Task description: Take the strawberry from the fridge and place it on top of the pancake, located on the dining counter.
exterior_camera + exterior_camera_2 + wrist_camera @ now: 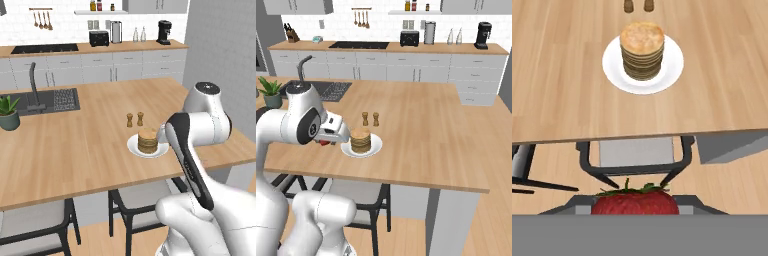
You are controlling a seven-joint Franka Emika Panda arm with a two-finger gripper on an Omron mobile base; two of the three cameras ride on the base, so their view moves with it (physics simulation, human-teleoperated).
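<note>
The strawberry (635,204) is bright red with green leaves and sits between the fingers of my gripper (635,211), which is shut on it. From the right base view, the gripper (326,141) hovers just off the near edge of the dining counter (431,135), left of the pancake (360,140), with a bit of red strawberry (323,142) showing under it. The pancake (642,50) is a golden-brown stack on a white plate (672,65), ahead of the gripper on the dining counter (562,90). In the left base view my arm stands just right of the pancake (147,140). The fridge is out of view.
Two small brown shakers (370,119) stand just behind the plate. Dark-framed chairs (637,160) are tucked under the counter's near edge. A sink with a tall faucet (34,87) and a potted plant (9,112) sit at the counter's left end.
</note>
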